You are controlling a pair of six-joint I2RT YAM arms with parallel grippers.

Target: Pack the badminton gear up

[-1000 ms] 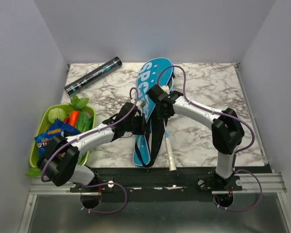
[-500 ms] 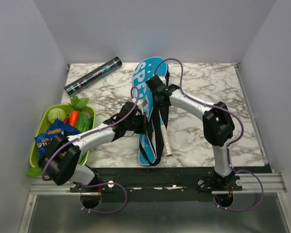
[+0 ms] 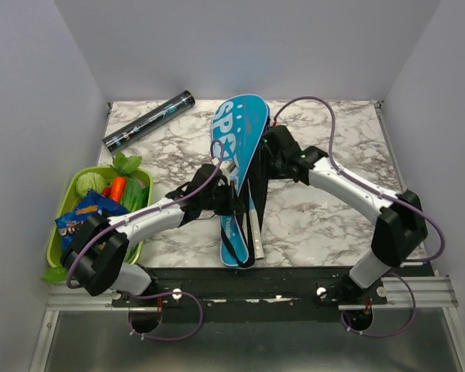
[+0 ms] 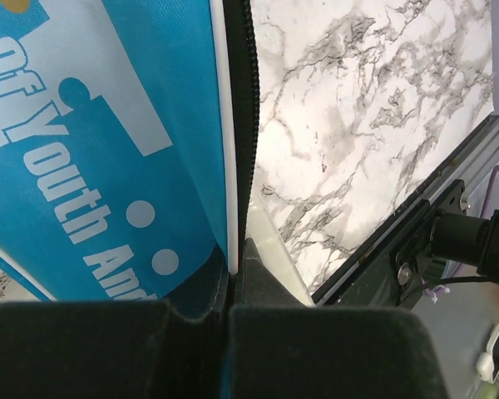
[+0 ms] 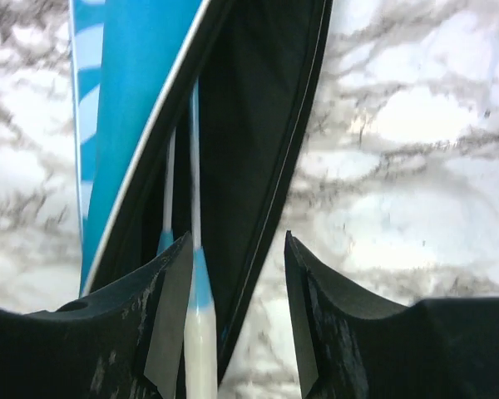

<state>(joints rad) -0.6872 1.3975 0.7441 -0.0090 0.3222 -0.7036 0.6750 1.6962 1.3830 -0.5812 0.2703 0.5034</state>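
The long blue racket cover [image 3: 234, 147] lies lengthwise down the middle of the marble table, its zipped side gaping open. My left gripper [image 3: 231, 203] is shut on the cover's [image 4: 108, 150] zipper edge near its lower end [image 4: 233, 270]. Two thin light-blue racket shafts [image 5: 195, 158] run into the cover's dark opening [image 5: 254, 116]. A white handle [image 5: 200, 353] sticks out between my right gripper's [image 5: 237, 278] jaws, close to the left finger [image 5: 170, 332]. Those jaws stand apart and grip nothing. In the top view the right gripper [image 3: 267, 159] hovers beside the cover. A dark slim tube [image 3: 149, 120] lies at the back left.
A green basket [image 3: 62, 225] with vegetables and a snack packet sits at the left edge, beside my left arm. The cover's black strap [image 3: 252, 209] trails over its lower end. The table's near edge and black mounting rail [image 4: 416, 241] lie close behind the cover's end.
My right gripper has opened and let go of the racket handle, and its arm has swung out to the right. The racket has slid further into the cover. The left gripper kept its hold.
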